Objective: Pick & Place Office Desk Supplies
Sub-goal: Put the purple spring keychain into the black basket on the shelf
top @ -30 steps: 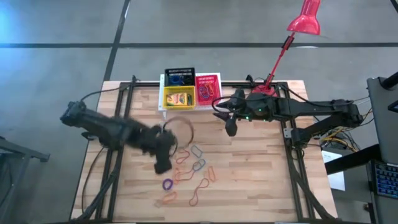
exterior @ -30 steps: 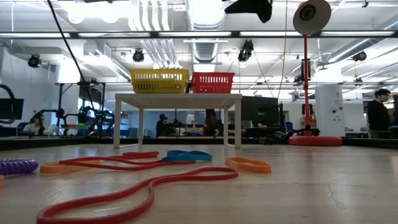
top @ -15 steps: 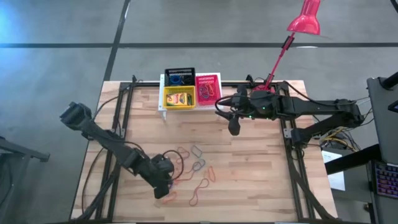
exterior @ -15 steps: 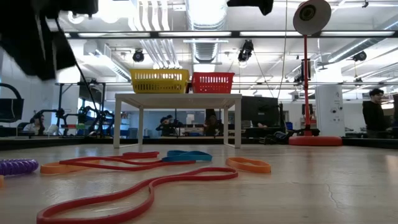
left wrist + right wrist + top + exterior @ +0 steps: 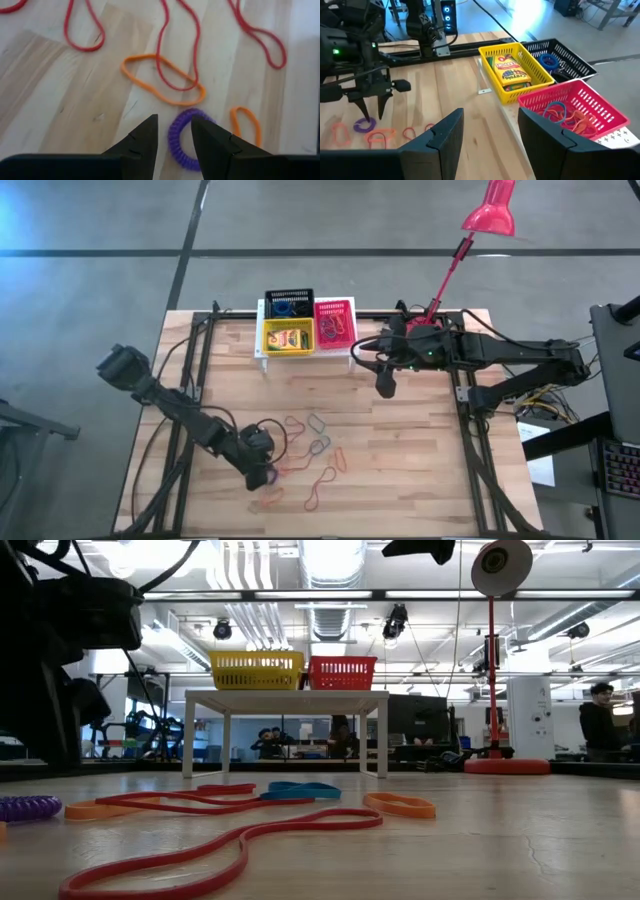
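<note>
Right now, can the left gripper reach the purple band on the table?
Probably yes. The left gripper is open and hangs just over the purple band, one finger on either side of its near edge, with nothing else lying between them.

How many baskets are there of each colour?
Black basket: 1
Yellow basket: 1
Red basket: 1
Total: 3
</note>
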